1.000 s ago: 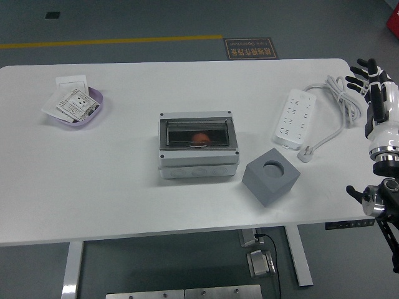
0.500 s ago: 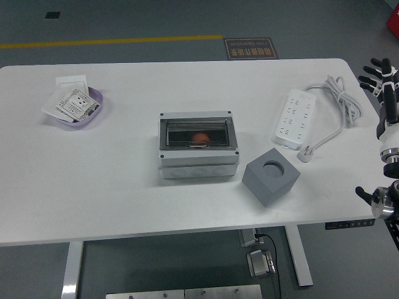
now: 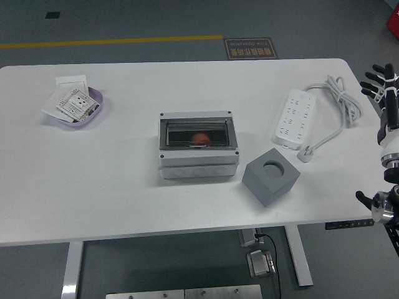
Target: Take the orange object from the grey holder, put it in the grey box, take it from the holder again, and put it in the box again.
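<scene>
The orange object (image 3: 200, 138) lies inside the grey box (image 3: 198, 146) at the table's middle, seen through its dark clear lid. The grey holder (image 3: 271, 175), a cube with a round hole on top, stands just right of the box with nothing in its hole. My right hand (image 3: 381, 79) is at the picture's right edge, off the table's right end, fingers spread and holding nothing. The left arm is out of sight.
A white power strip (image 3: 294, 118) with its coiled cable (image 3: 337, 99) lies at the right rear. A purple dish (image 3: 76, 104) holding white switch plates sits at the left rear. The table's near edge (image 3: 187, 233) runs along the bottom.
My right hand has drawn back to the right, from over the table's right end to the picture's edge. The box, orange object and holder have not moved.
</scene>
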